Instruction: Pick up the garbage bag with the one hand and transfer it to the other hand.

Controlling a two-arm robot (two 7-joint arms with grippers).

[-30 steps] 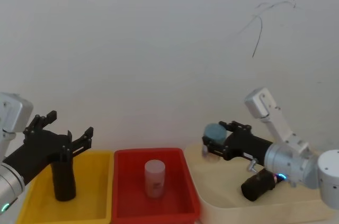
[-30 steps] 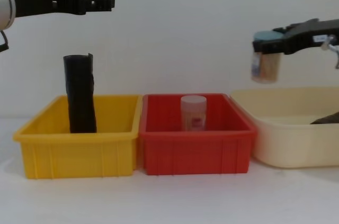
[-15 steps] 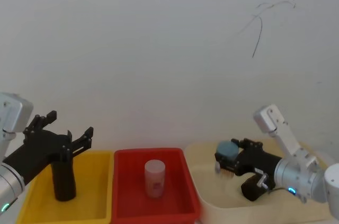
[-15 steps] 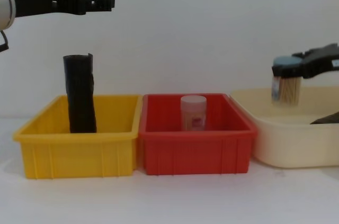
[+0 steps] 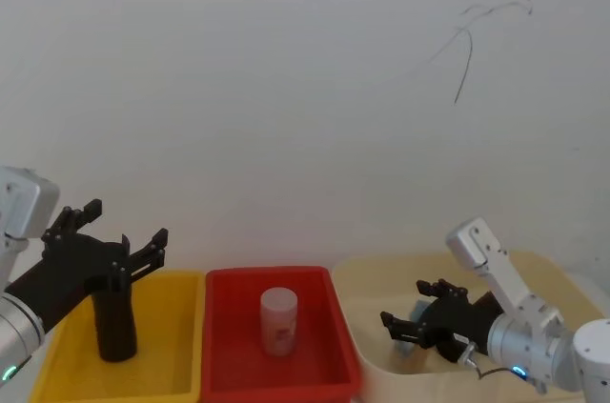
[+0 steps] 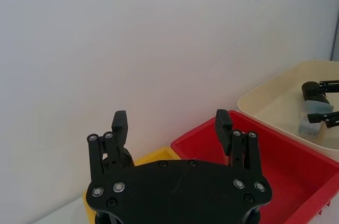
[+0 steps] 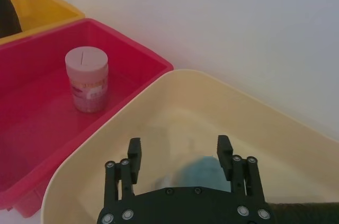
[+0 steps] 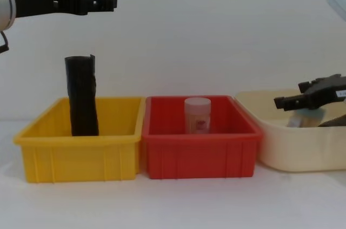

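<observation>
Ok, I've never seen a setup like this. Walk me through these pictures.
This is a two-armed robot, filmed by its own cameras: one on its head looking down, one on its chest looking across the table, one on each wrist. Three bins stand in a row: yellow bin, red bin, cream bin. The garbage bag, a black roll, stands upright in the yellow one. A small jar stands in the red one. The left gripper hangs open above the bag, holding nothing. The right gripper is open, low in the cream bin, over a blue-capped container.
</observation>
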